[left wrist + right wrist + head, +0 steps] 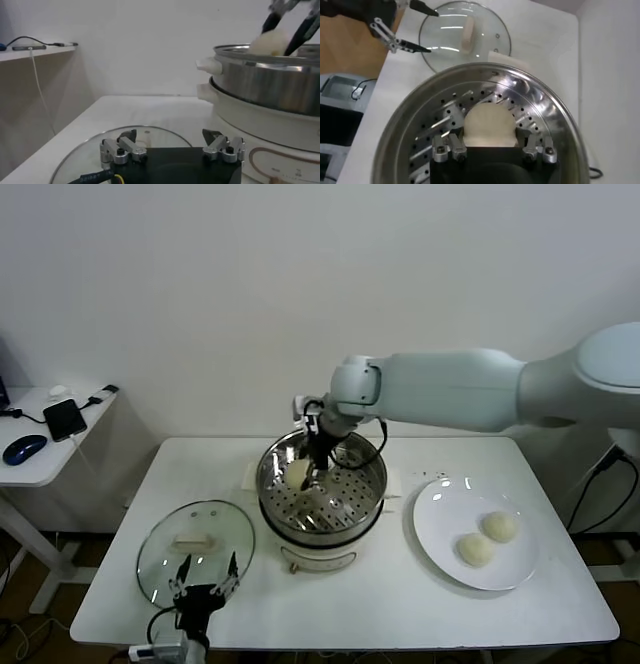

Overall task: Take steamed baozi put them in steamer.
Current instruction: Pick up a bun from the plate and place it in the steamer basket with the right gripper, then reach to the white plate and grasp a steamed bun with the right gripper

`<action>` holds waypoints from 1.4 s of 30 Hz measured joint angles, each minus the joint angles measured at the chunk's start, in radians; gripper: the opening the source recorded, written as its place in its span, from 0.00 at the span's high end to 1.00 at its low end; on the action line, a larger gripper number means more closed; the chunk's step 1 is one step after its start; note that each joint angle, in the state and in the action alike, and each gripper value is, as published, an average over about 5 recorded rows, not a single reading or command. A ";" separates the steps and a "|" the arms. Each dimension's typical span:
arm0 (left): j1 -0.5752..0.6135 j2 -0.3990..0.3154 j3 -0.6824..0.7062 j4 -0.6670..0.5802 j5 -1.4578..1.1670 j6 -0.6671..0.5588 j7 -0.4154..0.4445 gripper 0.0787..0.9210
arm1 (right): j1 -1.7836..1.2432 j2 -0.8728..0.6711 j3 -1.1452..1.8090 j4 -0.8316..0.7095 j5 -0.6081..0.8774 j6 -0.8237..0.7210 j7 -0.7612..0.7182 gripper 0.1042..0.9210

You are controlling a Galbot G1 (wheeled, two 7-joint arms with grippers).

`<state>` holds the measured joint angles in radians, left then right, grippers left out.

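My right gripper (307, 467) is shut on a cream-white baozi (298, 473) and holds it inside the rim of the shiny steamer (368, 484), just above the perforated tray. In the right wrist view the baozi (488, 124) sits between the fingers (451, 145) over the tray (435, 135). In the left wrist view the baozi (270, 42) shows above the steamer's wall (265, 80). Two more baozi (499, 526) (475, 549) lie on the white plate (432, 514) at the right. My left gripper (205, 569) is open and empty, low at the front left.
The round glass lid (195, 544) lies flat on the table left of the steamer, just beyond my left gripper (171, 134). A side table (40, 464) with a phone and a mouse stands at the far left.
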<state>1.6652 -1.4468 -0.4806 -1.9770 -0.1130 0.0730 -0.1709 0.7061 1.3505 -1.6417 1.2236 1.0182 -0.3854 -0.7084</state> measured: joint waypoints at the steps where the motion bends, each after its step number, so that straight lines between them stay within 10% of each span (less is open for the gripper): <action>1: 0.000 0.001 0.000 0.000 -0.001 0.000 0.000 0.12 | -0.012 0.009 0.003 -0.013 -0.002 -0.001 0.003 0.29; 19: 0.008 0.002 -0.001 -0.005 -0.008 -0.002 -0.002 0.12 | -0.023 -0.007 0.008 -0.066 -0.040 0.060 -0.061 0.12; 42: 0.002 -0.019 -0.007 -0.015 0.006 0.002 0.000 0.12 | 0.195 -0.659 -0.265 0.192 -0.392 0.217 -0.293 0.12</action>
<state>1.6676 -1.4657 -0.4877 -1.9920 -0.1070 0.0746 -0.1704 0.9008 0.6913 -1.9062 1.4158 0.6258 -0.1684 -1.0014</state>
